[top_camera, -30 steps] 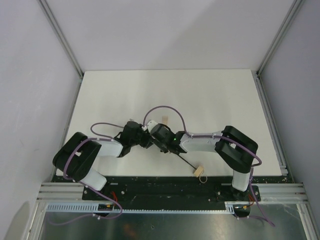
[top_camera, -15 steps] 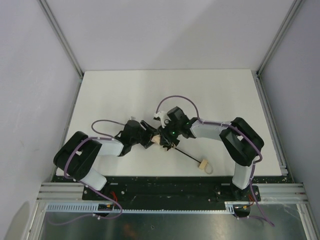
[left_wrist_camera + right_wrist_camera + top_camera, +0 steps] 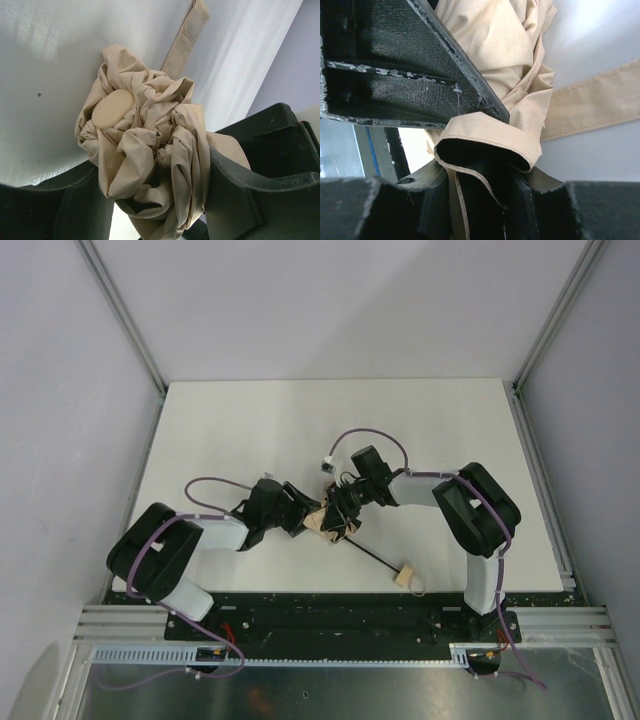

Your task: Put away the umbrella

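The umbrella (image 3: 326,523) lies near the table's front middle, its tan fabric bunched up. Its thin black shaft (image 3: 372,552) runs right and forward to the small tan handle (image 3: 404,575) with its loop strap. My left gripper (image 3: 303,517) is shut on the fabric bundle from the left. In the left wrist view the crumpled fabric (image 3: 150,145) fills the gap between my fingers (image 3: 250,200), with a round tan cap (image 3: 112,107) and a flat strap (image 3: 187,35). My right gripper (image 3: 343,510) is shut on a fabric fold (image 3: 490,142) from the right.
The white table (image 3: 250,430) is walled by a grey enclosure with metal posts at the sides. In the right wrist view a black finger of the left gripper (image 3: 405,65) crosses close above the fabric, and the tan strap (image 3: 600,100) lies on the table.
My right gripper has turned in place at the bundle. The fabric now shows between both grippers. The handle has shifted slightly. The left arm has barely moved.
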### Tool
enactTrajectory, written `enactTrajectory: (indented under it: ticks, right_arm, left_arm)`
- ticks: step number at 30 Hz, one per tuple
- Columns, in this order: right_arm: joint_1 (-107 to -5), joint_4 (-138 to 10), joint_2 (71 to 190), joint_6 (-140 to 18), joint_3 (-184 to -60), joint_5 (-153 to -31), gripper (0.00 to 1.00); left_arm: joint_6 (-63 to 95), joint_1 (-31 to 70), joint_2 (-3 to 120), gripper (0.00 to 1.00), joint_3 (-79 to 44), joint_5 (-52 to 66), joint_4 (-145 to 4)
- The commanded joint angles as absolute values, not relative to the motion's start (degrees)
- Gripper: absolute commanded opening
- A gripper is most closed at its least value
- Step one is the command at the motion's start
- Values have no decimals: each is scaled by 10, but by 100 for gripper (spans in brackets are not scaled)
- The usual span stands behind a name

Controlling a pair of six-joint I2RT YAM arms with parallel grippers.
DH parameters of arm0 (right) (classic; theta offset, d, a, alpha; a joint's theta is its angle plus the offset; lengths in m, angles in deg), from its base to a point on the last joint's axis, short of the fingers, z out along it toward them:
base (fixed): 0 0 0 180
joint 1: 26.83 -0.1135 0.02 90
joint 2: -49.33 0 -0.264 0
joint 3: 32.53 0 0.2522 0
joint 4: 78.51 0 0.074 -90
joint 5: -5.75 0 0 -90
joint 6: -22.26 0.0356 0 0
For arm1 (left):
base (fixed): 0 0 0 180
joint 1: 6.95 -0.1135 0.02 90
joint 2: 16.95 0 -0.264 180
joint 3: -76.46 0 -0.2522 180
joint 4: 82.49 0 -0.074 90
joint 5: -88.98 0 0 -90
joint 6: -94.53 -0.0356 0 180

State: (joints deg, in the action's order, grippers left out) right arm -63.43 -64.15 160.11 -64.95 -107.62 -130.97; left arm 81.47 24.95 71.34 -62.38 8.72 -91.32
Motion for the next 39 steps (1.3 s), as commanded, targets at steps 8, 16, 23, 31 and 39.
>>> enactTrajectory:
  ticks: [8, 16, 23, 31, 39]
  right_arm:
    - [-643, -574, 1514, -580, -1108, -1176, 68]
    - [-636, -516, 1392, -465, -1093, -1101, 89]
    - [-569, -508, 1277, -373, -1033, -1027, 96]
    - [-557, -604, 1187, -391, -955, -1114, 99]
    - [-729, -617, 1161, -617, -957, -966, 99]
  left_arm:
    - [797, 260, 689, 0, -628, 104, -890]
    - [799, 247, 635, 0, -622, 128, -890]
    - [814, 229, 568, 0, -618, 174, -890]
    - [841, 222, 507, 0, -615, 191, -887]
    - [848, 222, 515, 0, -609, 177, -835]
